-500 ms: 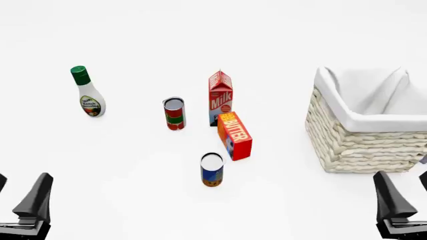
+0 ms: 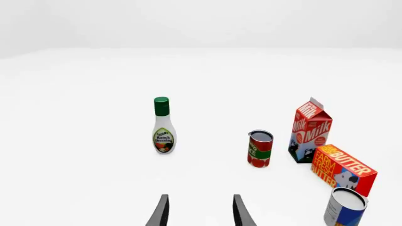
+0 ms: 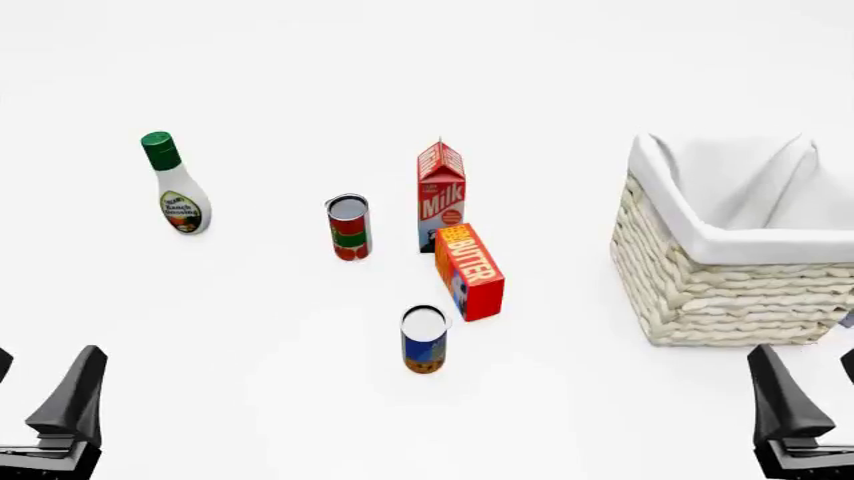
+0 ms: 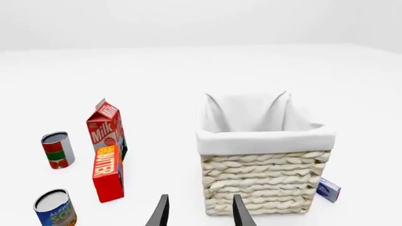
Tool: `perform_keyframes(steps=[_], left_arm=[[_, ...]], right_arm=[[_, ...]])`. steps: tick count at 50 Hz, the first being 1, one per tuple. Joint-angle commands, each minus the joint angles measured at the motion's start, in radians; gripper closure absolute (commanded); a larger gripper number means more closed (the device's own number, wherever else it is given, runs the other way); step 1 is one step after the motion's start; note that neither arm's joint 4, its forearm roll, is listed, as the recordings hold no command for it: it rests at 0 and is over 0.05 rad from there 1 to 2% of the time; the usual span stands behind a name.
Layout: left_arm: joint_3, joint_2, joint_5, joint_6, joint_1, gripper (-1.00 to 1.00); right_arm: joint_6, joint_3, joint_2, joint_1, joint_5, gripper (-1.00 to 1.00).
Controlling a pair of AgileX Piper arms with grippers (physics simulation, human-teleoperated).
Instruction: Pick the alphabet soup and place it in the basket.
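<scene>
White table (image 3: 267,400): both arms low at near edge (jaws parted).

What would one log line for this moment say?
phase: pre-reach | left gripper: open | right gripper: open | alphabet soup: upright, untouched | basket: soup absent

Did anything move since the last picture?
Nothing visibly changed. The soup can stands where it was, near the butter box, and the basket has not moved. Both grippers, left and right, sit open at the near edge, holding nothing.
</scene>
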Motion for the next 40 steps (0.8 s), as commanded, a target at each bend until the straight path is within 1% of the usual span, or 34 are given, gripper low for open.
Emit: perform_keyframes(steps=[1,11,25,31,34,40], left_arm=[[0.000,0.000,0.000,0.000,0.000,-1.00],[0.000,0.000,0.000,0.000,0.000,-1.00],[0.000,0.000,0.000,0.000,0.000,-1.00],[0.000,0.000,0.000,0.000,0.000,-1.00],[0.000,0.000,0.000,0.000,0.000,-1.00],[0.000,0.000,0.000,0.000,0.000,-1.00]], right_arm=[[0.003,-0.031,-0.001,0.022,0.019,-1.00],[-0.002,-0.070,-0.002,0.067,0.041,-1.00],[-0.013,-0.163,-0.002,0.145,0.093,-1.00],[-0.021,-0.194,-0.002,0.184,0.115,-1.00],[-0.031,-0.208,-0.002,0.217,0.125,-1.00],[-0.036,-0.228,-0.002,0.251,0.136,-1.00]])
